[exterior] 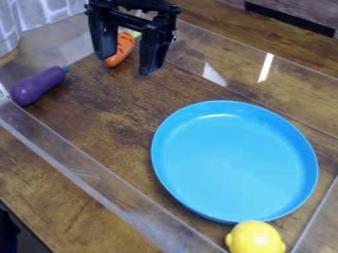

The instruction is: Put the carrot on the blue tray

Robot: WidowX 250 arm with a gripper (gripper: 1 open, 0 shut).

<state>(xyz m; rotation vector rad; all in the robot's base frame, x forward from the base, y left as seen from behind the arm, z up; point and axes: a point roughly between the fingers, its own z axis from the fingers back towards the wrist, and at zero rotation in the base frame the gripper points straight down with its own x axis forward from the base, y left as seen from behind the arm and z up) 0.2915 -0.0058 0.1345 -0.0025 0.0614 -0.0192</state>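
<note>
Hand open astride carrot

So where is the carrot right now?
Upper left of the camera view, the carrot lies on the table between the open fingers, right of the eggplant.

No readable text, labels, brands, numbers or signs anywhere in the camera view.
</note>
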